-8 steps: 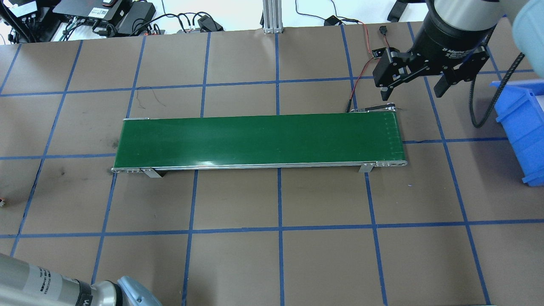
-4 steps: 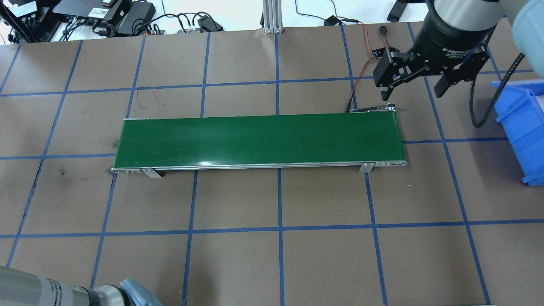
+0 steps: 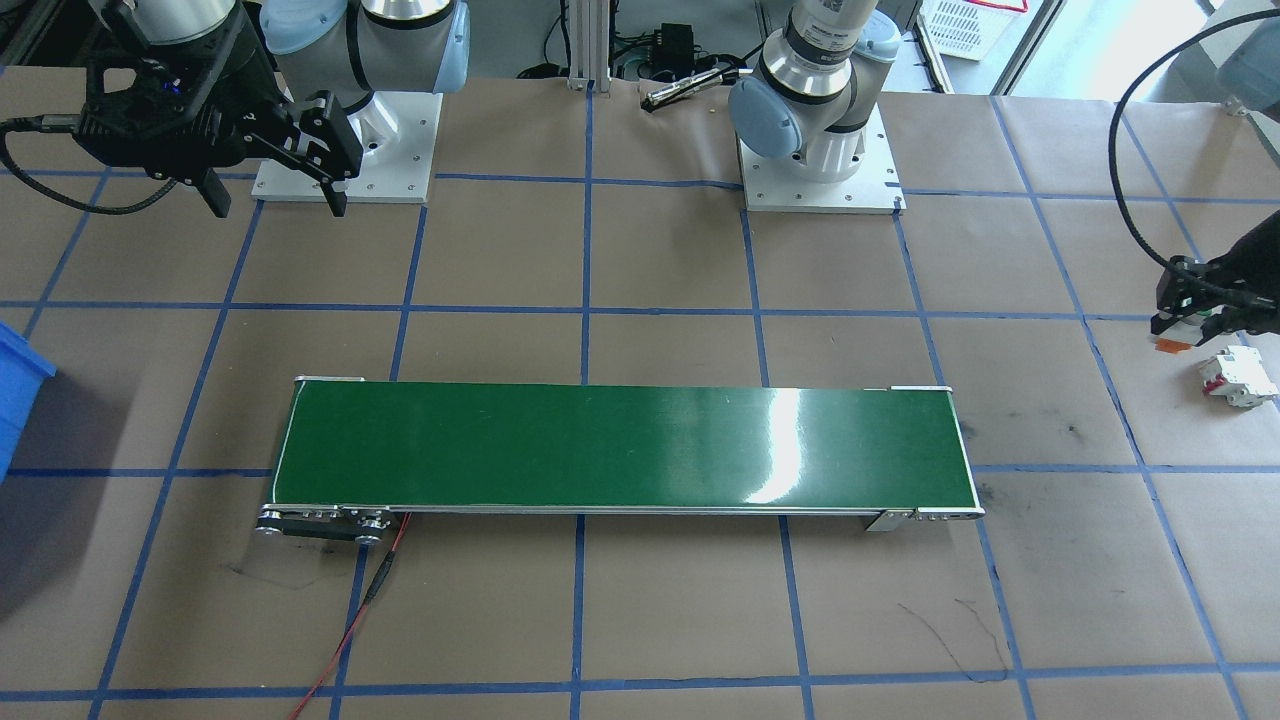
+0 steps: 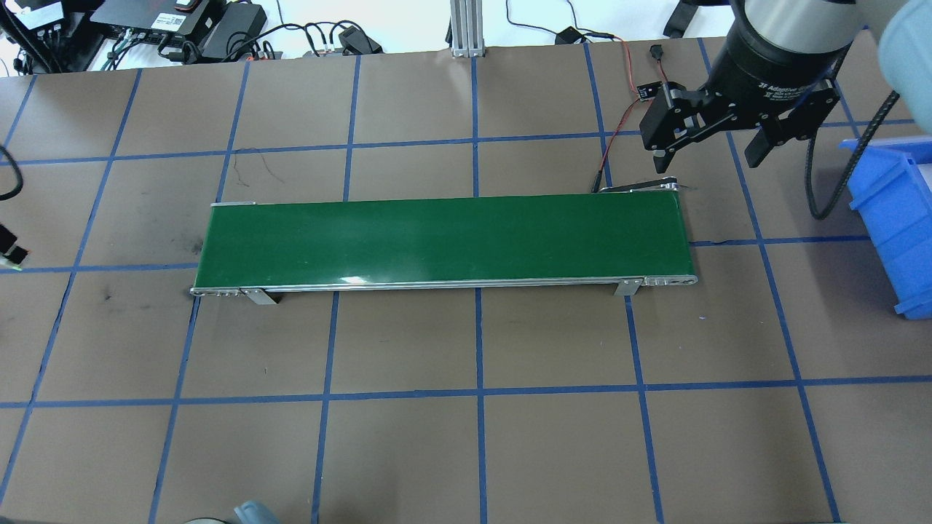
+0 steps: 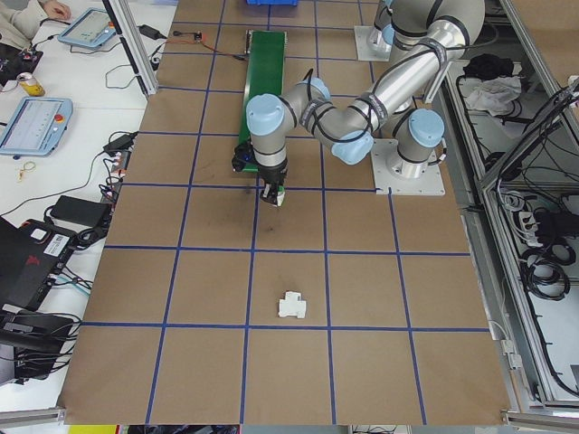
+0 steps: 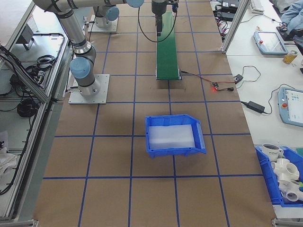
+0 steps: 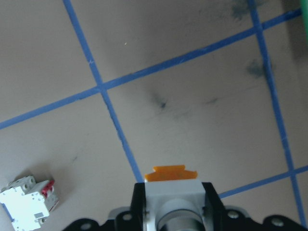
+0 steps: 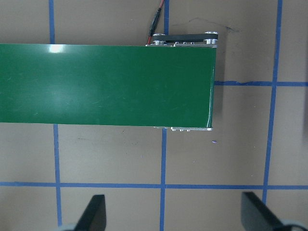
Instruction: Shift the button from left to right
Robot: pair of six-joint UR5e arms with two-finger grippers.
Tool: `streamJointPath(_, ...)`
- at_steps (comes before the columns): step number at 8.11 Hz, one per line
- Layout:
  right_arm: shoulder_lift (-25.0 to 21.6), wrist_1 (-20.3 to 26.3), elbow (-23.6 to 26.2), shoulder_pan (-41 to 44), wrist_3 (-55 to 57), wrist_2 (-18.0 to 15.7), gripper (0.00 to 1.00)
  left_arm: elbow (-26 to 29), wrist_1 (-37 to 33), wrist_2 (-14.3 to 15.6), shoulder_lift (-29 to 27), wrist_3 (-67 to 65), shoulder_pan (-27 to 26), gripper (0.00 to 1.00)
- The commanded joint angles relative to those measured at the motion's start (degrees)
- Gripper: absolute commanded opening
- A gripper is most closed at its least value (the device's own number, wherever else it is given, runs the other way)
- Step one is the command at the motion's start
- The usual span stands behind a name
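The button (image 7: 171,190) is held tight in the left gripper (image 7: 171,211) at the bottom middle, lifted off the table so it can be carried. The right gripper (image 4: 710,145) is spread wide and empty, waiting

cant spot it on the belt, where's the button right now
The button is clamped in the left gripper, off the left end of the green conveyor, near the white block.

Only the white block (image 7: 30,201) sits beside open brown table (image 7: 192,72).
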Motion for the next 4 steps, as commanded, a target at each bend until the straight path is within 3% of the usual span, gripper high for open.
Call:
streamJointPath(1, 0.00, 0.01, 0.00, 0.00, 0.00, 0.00, 1.00, -0.21, -0.39, -1.76, 1.32, -22.63, -15.11, 0.00)
streamJointPath(3, 0.00, 0.01, 0.00, 0.00, 0.00, 0.00, 1.00, -0.39, -0.39, -7.09, 0.71, -32.95, -19.90, 0.00)
streamJointPath(4, 0.00, 0.01, 0.00, 0.00, 0.00, 0.00, 1.00, -0.56, -0.39, -7.29, -0.16, -34.39, -19.91, 0.00)
